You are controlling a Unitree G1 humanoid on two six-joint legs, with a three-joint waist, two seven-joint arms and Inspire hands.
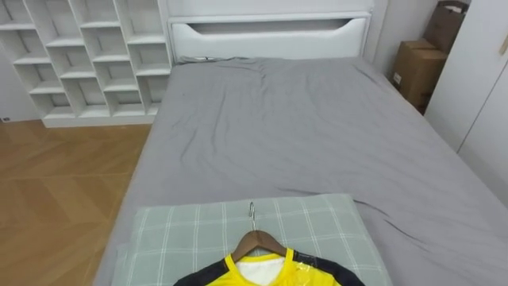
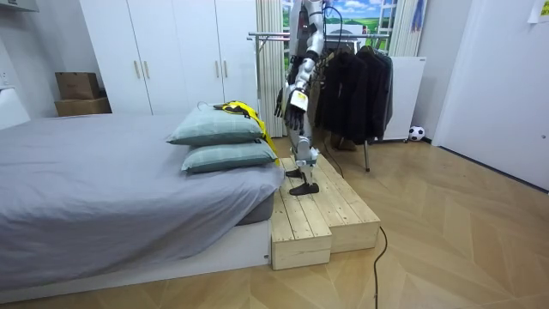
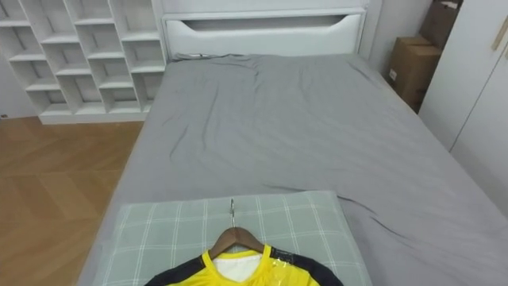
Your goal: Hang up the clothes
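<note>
Robot is seen standing on a low wooden platform set against the pillow end of the bed, facing along the bed. Left hand is noted hanging in front of the body, beside the bed's pillow end and clear of the shirt. It is released. Nothing is seen in it.

A clothes rack hung with dark garments is recorded just behind the robot, on the side away from the bed. A small ball lies on the floor beyond the rack.

The shirt, yellow with dark shoulders, is found lying flat at the near end of the bed, on top of a green checked pillow. It is already fitted on a wooden hanger, and the metal hook points up the bed toward the headboard. A second pillow is stacked under the first.

Further up the bed, the grey sheet is spread over the whole mattress and is lightly creased. A white headboard closes the bed's far end.

Left of the bed's far end, white open shelves are set against the wall, with wooden floor running alongside the bed. Right of the far end, cardboard boxes are stacked beside a white wardrobe.
</note>
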